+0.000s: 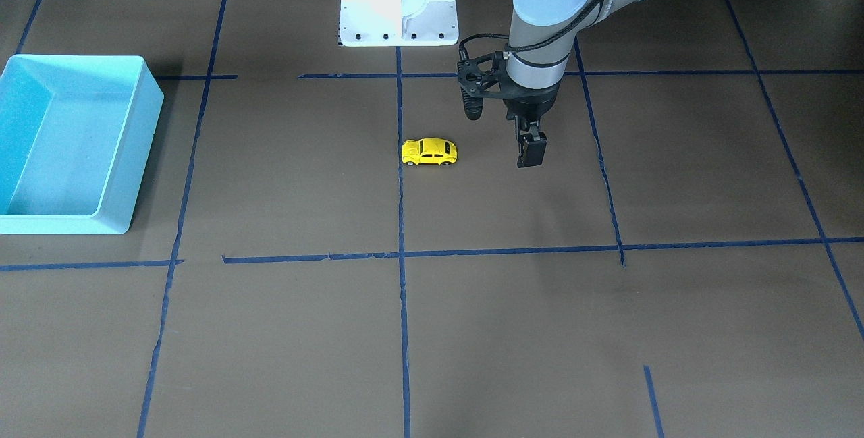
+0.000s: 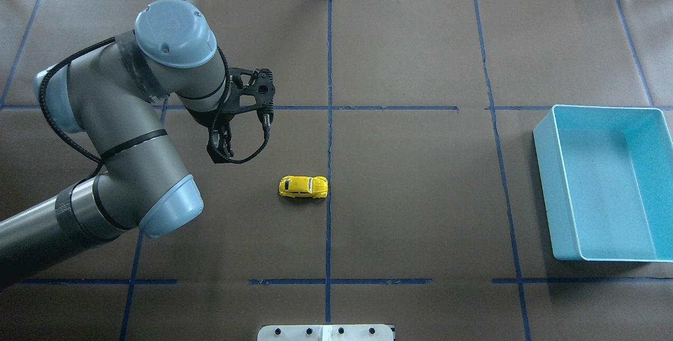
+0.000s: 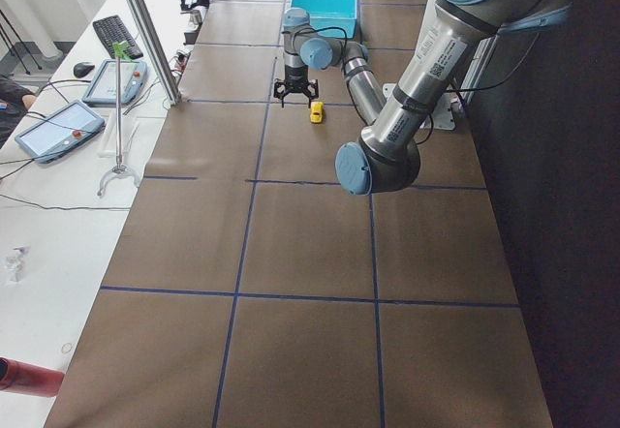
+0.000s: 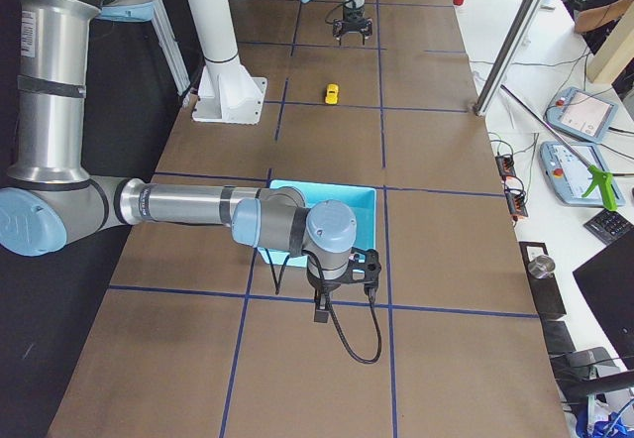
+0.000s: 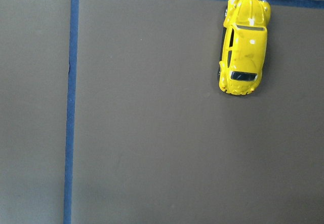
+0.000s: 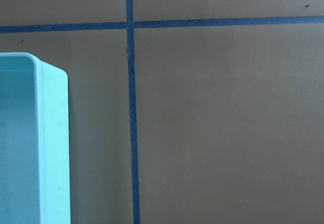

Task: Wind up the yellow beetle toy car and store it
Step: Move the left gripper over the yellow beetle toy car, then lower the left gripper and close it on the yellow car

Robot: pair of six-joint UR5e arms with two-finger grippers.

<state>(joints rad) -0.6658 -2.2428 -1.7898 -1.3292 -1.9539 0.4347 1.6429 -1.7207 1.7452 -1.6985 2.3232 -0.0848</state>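
The yellow beetle toy car (image 1: pixel 429 152) stands on its wheels on the brown table, beside a blue tape line (image 2: pixel 303 186). It shows at the upper right of the left wrist view (image 5: pixel 243 45). My left gripper (image 1: pixel 531 158) hangs above the table beside the car, apart from it, pointing down, open and empty (image 2: pixel 218 154). The turquoise bin (image 2: pixel 547 183) stands empty on the robot's right. My right gripper (image 4: pixel 320 314) hovers just outside the bin's corner (image 6: pixel 50 148); it shows only in the exterior right view, so I cannot tell whether it is open or shut.
Blue tape lines (image 2: pixel 328 120) divide the brown table into squares. The robot's white base mount (image 1: pixel 398 3) stands at the table's robot side. A metal post (image 3: pixel 145 31) and tablets (image 3: pixel 58 128) stand beyond the far table edge.
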